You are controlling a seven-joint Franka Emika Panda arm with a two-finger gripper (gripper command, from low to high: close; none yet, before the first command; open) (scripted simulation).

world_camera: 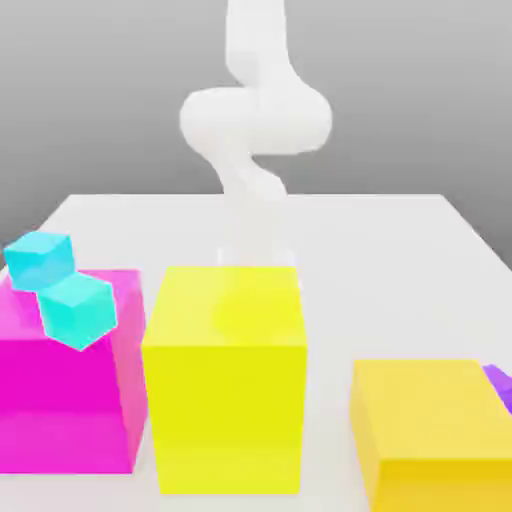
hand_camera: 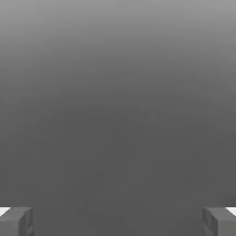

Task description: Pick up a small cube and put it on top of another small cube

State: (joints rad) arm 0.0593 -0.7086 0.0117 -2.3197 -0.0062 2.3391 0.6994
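We record the hand [hand_camera: 118,221] spread wide and empty; small solid purple cube [world_camera: 501,385] lies apart, ungrasped.

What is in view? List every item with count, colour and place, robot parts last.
magenta block: one, magenta, at the exterior view's left.
cyan cubes: two, cyan, small, over the magenta block's top.
tall yellow block: one, yellow, centre front.
low yellow block: one, yellow, at the exterior view's right.
small cube: one, purple, partly hidden behind the low yellow block.
table: one, white.
arm: one, white, behind the tall yellow block.
gripper: one, grey fingers wide apart, nothing between.
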